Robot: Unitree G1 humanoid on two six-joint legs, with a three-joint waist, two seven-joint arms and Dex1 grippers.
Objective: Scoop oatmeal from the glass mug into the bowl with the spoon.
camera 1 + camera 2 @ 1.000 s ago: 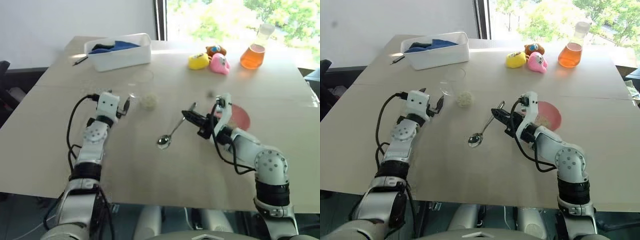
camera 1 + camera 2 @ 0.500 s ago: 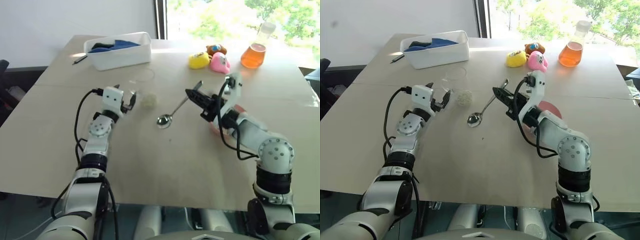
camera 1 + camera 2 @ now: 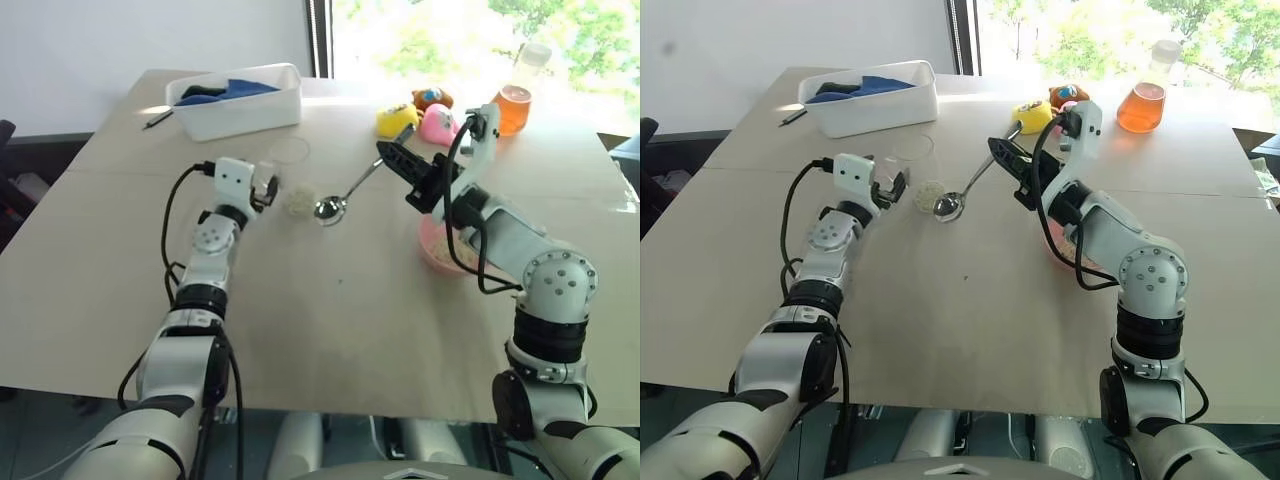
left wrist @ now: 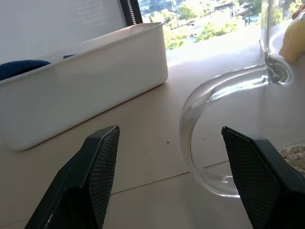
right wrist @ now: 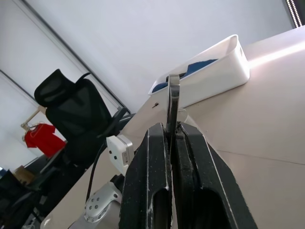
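Counting by size, one wooden table carries one white tub, one pink bowl, one orange-filled flask, three toy ducks, one glass mug, one spoon and two small heaps of oatmeal. Taking the glass mug as landmark: the tub stands beyond it, the ducks and flask far to its right, the bowl nearer and right, the oatmeal inside the mug and the bowl. The left gripper has its fingers spread, one on each side of the mug's handle, nothing clenched. The right gripper is clamped on the spoon's handle. Compared with a second ago, the right arm has risen and the spoon's bowl, then low over the table, now hangs just right of the mug; the left gripper has closed in on the mug.
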